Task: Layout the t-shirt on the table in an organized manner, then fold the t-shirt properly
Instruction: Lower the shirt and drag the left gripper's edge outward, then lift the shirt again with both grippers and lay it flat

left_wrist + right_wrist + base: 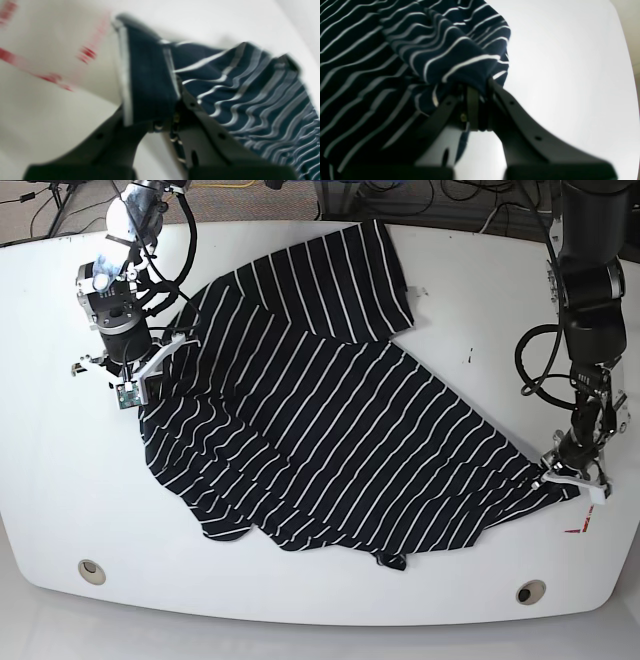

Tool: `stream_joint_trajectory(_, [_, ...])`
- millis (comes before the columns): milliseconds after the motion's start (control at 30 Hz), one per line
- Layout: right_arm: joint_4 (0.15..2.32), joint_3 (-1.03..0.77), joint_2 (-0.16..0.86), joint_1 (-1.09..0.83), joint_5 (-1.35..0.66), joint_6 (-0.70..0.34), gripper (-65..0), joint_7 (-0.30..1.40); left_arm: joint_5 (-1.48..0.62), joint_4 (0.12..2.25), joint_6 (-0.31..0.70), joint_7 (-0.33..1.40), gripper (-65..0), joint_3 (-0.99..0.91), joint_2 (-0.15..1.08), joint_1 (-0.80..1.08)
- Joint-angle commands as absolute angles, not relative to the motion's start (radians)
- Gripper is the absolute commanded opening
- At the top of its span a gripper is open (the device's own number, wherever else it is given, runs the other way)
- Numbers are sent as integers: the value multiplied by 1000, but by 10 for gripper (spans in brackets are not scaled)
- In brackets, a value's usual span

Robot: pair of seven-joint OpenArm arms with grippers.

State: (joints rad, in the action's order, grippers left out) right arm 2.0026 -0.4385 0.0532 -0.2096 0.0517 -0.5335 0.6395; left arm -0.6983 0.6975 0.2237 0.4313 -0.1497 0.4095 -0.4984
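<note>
both pairs of jaws are pinching the t-shirt (330,430). on the left gripper (175,110), the jaws are pressed together on a hemmed edge of the fabric, and a fold of dark cloth stands up between them. on the right gripper (475,92), the jaws are clamped on a bunched, striped fold.

seen from the base view, the t-shirt lies spread across the middle of the table (60,510), dark with thin white stripes, rumpled and stretched diagonally. the right gripper (135,380) holds the shirt's edge toward the table's far left side. the left gripper (575,475) holds a pointed corner of the shirt near the table's right edge, just beside a small red-and-white sticker (583,525). one sleeve lies flat toward the table's far edge. two round grommet holes, one (91,570) and another (530,591), sit along the table's near edge, apart from the shirt.
</note>
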Motion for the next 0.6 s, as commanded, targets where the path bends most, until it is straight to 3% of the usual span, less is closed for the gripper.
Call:
stream_joint_trajectory(0, [2034,-470,62,-203,44,-530,-647,616,-748,855,237,449,-650,-182,463,-460])
stream_joint_trajectory(333, [2017,-493,68,-117,44,-530,-645,619,-789,1257,237,565,-650,-278,504,-312])
stream_joint_trajectory(567, [2005,-490,77,1,51,-530,-644,621,-789,1431,237,610,-650,-300,509,-314])
